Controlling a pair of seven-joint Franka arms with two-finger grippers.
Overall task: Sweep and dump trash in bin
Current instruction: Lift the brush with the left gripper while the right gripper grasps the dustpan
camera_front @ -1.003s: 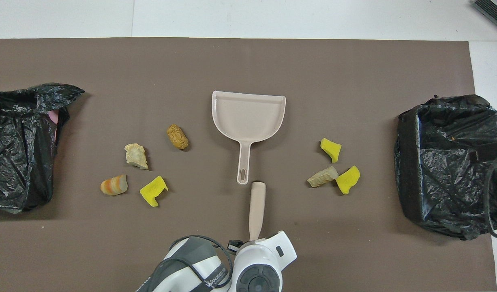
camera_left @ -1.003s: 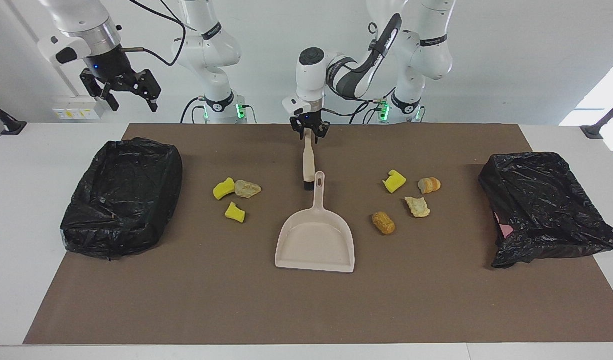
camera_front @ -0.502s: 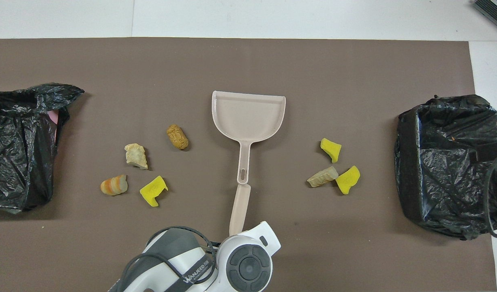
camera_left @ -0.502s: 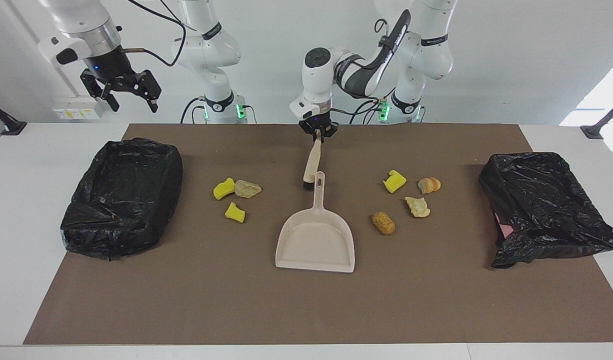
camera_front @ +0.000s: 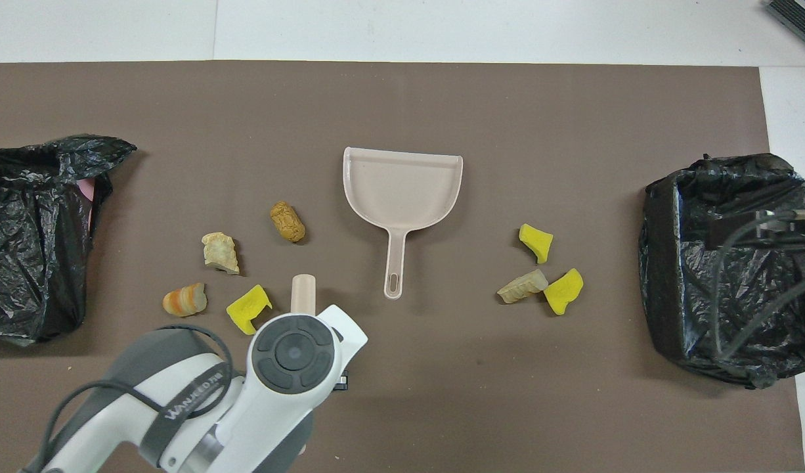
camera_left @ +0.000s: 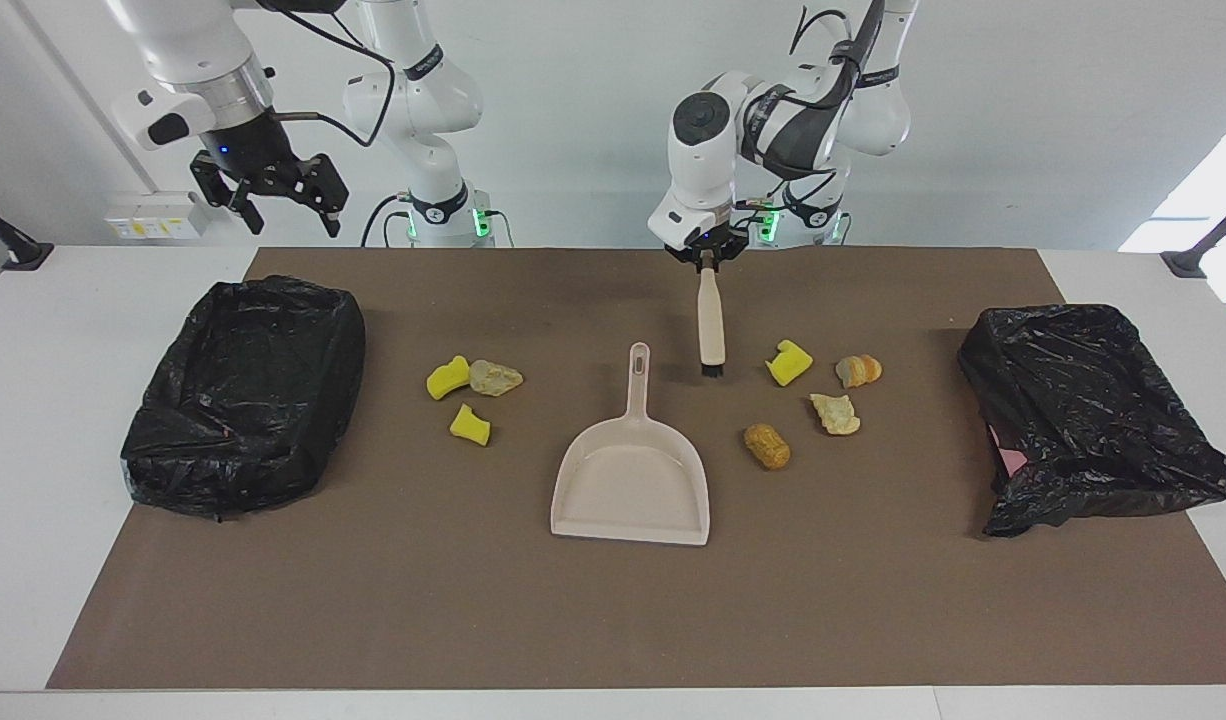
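Observation:
My left gripper (camera_left: 708, 256) is shut on the end of a beige brush (camera_left: 710, 318). The brush is held roughly level, its black bristles between the dustpan's handle and a yellow foam chunk (camera_left: 789, 362). In the overhead view my wrist hides that gripper, and only the brush (camera_front: 303, 293) shows. The beige dustpan (camera_left: 630, 480) lies flat mid-table. Trash lies in two groups: yellow chunks (camera_left: 447, 378) and a beige lump (camera_left: 495, 377) toward the right arm's end; bread-like lumps (camera_left: 858, 370) (camera_left: 767, 446) toward the left arm's end. My right gripper (camera_left: 288, 215) hangs open, high by the right-arm-end bin.
Two bins lined with black bags stand at the table's ends, one (camera_left: 243, 395) at the right arm's end and one (camera_left: 1083, 415) at the left arm's end. A brown mat (camera_left: 613, 620) covers the table. A cable of the right arm crosses the bin (camera_front: 724, 263) in the overhead view.
My left gripper has carried the brush from the dustpan's handle tip sideways toward the left arm's end, up to the yellow chunk. The right gripper drifted slightly toward the table's middle.

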